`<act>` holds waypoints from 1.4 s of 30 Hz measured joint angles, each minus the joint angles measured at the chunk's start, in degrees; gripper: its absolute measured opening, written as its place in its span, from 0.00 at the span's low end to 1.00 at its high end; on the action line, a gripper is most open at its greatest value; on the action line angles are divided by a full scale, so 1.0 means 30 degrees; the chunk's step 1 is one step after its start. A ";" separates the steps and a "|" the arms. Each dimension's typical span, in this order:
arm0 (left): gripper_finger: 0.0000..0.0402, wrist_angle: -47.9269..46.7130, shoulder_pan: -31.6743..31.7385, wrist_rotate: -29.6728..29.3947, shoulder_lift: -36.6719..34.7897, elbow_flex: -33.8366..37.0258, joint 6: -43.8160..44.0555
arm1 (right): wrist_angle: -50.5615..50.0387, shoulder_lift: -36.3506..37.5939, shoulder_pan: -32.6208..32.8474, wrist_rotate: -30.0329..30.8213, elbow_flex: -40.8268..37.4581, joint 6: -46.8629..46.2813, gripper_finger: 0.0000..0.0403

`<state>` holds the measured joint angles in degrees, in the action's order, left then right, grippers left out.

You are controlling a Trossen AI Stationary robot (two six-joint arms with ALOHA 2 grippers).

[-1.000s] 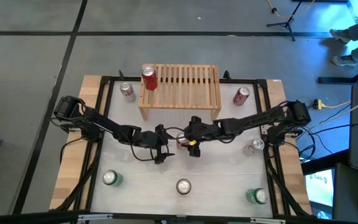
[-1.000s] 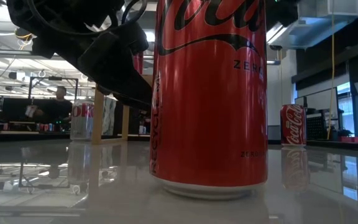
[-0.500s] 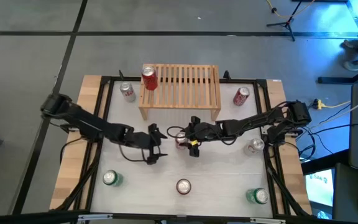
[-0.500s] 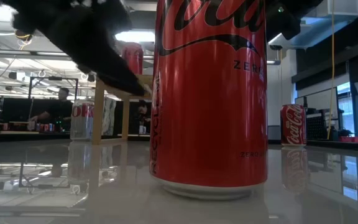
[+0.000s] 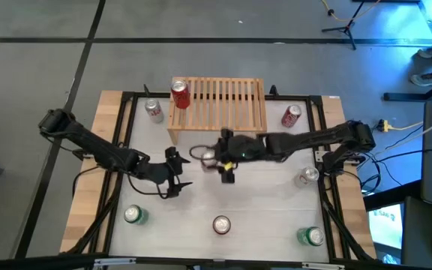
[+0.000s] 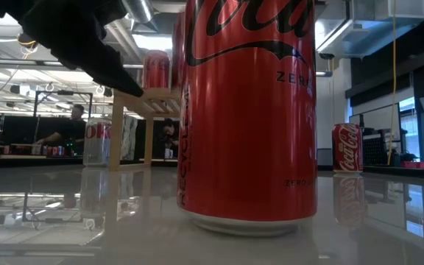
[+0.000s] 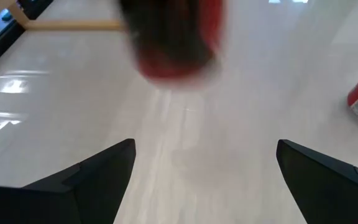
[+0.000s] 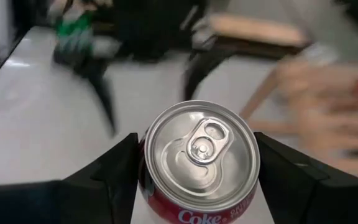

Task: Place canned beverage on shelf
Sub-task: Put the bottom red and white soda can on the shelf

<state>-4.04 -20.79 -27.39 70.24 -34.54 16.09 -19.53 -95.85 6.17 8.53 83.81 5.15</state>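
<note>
One can (image 8: pixel 199 146), silver-topped with white "Coke" lettering on its red side, clamped upright in the right gripper (image 5: pixel 220 156), a dark finger (image 8: pixel 120 171) pressed against each flank. Held just in front of the shelf (image 5: pixel 223 112), near the middle of its front edge, seen from above. Lifted clear of the table (image 5: pixel 261 202).

On the shelf itself, at the left rear corner of the slatted top: one red can (image 5: pixel 179 94), standing upright. Shows in the low view too, perched on the pale wood.

Beside the shelf, on the table: a silver-and-red can (image 5: pixel 153 109) just off the left end, a red can (image 5: pixel 291 115) near the right end.

Further out, left of the held can and well apart from it: the left gripper (image 5: pixel 172 178), jaws spread wide, gripping nothing, hanging over bare tabletop. Through its wrist camera, only a blurred red shape ahead and pale table between the fingers (image 7: pixel 98 174).

Along the near side of the table: a green can (image 5: pixel 133 215) at the left, a Coke Zero can (image 5: pixel 221 224) at the middle, filling the low view, another green can (image 5: pixel 312 236) at the right. Toward the right edge, a silver can (image 5: pixel 307 176).
</note>
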 joint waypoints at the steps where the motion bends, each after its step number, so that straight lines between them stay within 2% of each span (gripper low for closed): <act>1: 0.95 -0.0049 0.0042 0.0015 0.0007 0.0000 -0.0024 | -0.0757 0.0000 -0.0260 0.0245 0.1062 0.0312 0.64; 6: 0.95 -0.0158 0.0041 0.0098 0.0007 0.0000 -0.0606 | -0.2582 -0.0158 -0.2556 0.0468 0.4787 0.1338 0.64; 12: 0.95 -0.0097 0.0048 0.0092 0.0015 0.0000 -0.1041 | -0.2016 -0.0351 -0.6582 -0.2080 0.6176 0.1351 0.63; 18: 0.95 0.0039 0.0048 0.0099 0.0022 0.0000 -0.1039 | -0.1604 -0.2158 -0.9484 -0.5110 0.7527 0.0646 0.63; 25: 0.95 0.0061 0.0048 0.0186 0.0022 0.0000 -0.0662 | -0.3219 -0.4646 -1.0607 -0.6998 0.9689 0.0214 0.63; 30: 0.95 0.0061 0.0048 0.0201 0.0022 0.0000 -0.0539 | -0.3150 -0.5142 -1.0584 -0.6947 0.9747 0.0420 0.62; 36: 0.95 0.0061 0.0048 0.0216 0.0022 0.0000 -0.0548 | -0.3154 -0.5253 -1.0585 -0.6971 0.9747 0.0940 0.57; 42: 0.95 0.0061 0.0048 0.0230 0.0022 0.0000 -0.0900 | -0.3104 -0.5263 -1.0594 -0.6853 0.9747 0.1199 0.57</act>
<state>-3.86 -20.64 -26.70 70.30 -34.54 13.39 -28.84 -111.64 -25.62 -12.03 113.06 8.75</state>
